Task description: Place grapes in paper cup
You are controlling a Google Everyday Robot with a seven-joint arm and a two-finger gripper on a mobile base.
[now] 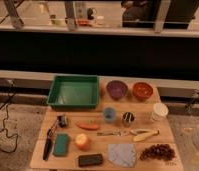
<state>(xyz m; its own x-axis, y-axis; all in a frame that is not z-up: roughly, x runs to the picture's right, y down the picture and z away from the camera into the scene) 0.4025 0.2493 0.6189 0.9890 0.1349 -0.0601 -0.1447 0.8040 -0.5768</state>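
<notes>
**A:** Grapes (157, 151), where did they lie?

**B:** At the near right corner of the wooden worktop (38, 159), a dark reddish bunch resting flat on the wood. A grey-blue cloth (122, 154) lay just left of them, and the yellow banana (144, 135) sat a little farther back, apart from the bunch.

**A:** And the paper cup (160, 112)?

**B:** It stood upright near the right edge, farther back than the bunch, with the banana between the two. A dark metallic cup (128, 118) and a small blue cup (109, 115) stood in a row to its left.

**A:** What did the gripper do?

**B:** The gripper was outside the camera view, so I could not tell whether it was open or closed. Nothing touched the bunch or the white cup.

**A:** What else was on the worktop?

**B:** A green tray (74, 77) sat at the far left, with a purple bowl (116, 89) and an orange bowl (142, 90) to its right. Nearer lay a carrot (87, 126), a round orange fruit (82, 141), a green sponge (61, 144) and a flat black block (90, 160).
</notes>
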